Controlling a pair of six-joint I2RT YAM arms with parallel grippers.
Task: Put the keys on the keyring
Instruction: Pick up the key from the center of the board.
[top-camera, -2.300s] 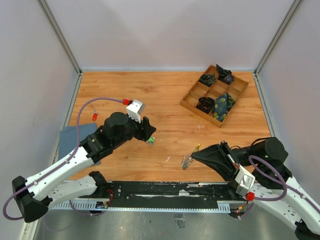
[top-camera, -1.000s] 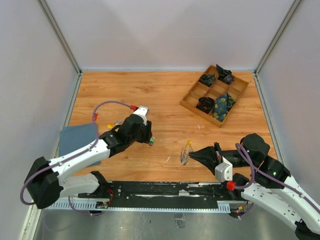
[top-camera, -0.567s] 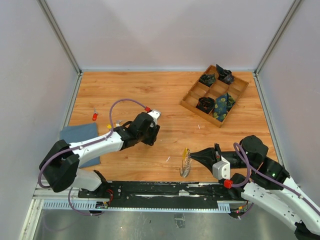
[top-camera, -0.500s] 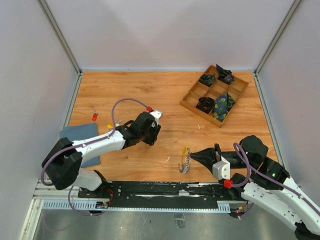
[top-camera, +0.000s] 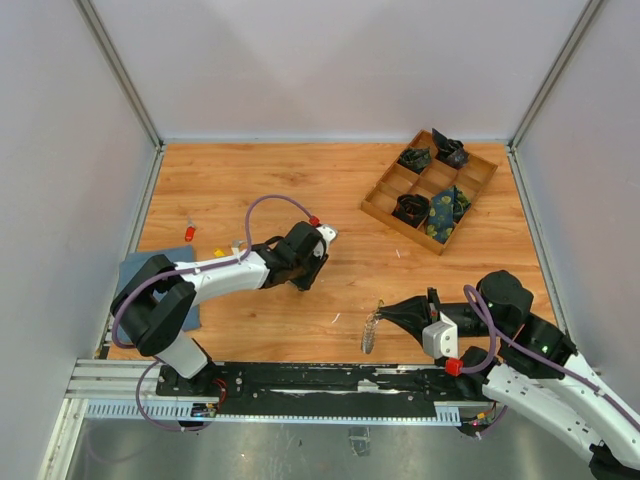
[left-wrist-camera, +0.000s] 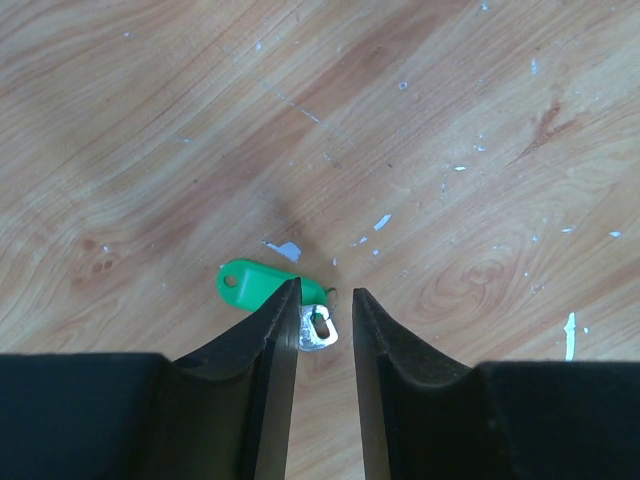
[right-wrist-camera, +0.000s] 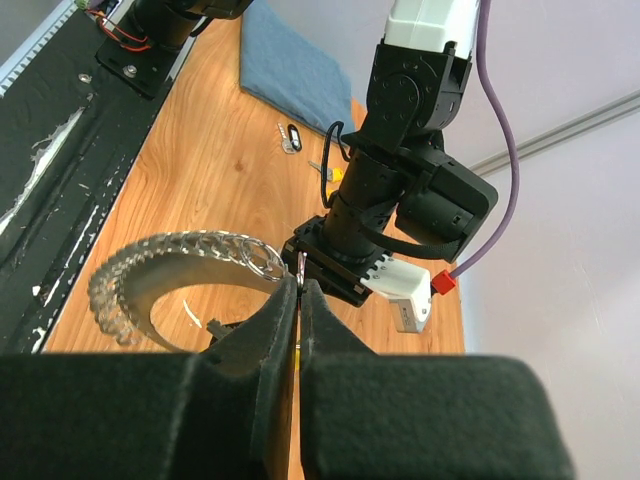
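At the far left a blue cloth (right-wrist-camera: 295, 70) lies on the counter (top-camera: 300, 190), with a red key (top-camera: 189, 232) just past its far edge (other small keys lie near, too small for me to name their colours). Next, my left tool (left-wrist-camera: 325, 300) points down at a green-headed key (left-wrist-camera: 255, 282). Its jaws stand narrow, with the silver part between them and the green head sticking out to the left. The long axis slants across the gap, so I judge the closing must catch the metal end. Whether the pads already touch it, I cannot tell. To the right, well apart, the keyring (top-camera: 370, 330) hangs from my right tool (right-wrist-camera: 300, 285), which is closed tight on its wire. Where the ring opens is hidden from me. A tray (top-camera: 482, 180) stands far right.
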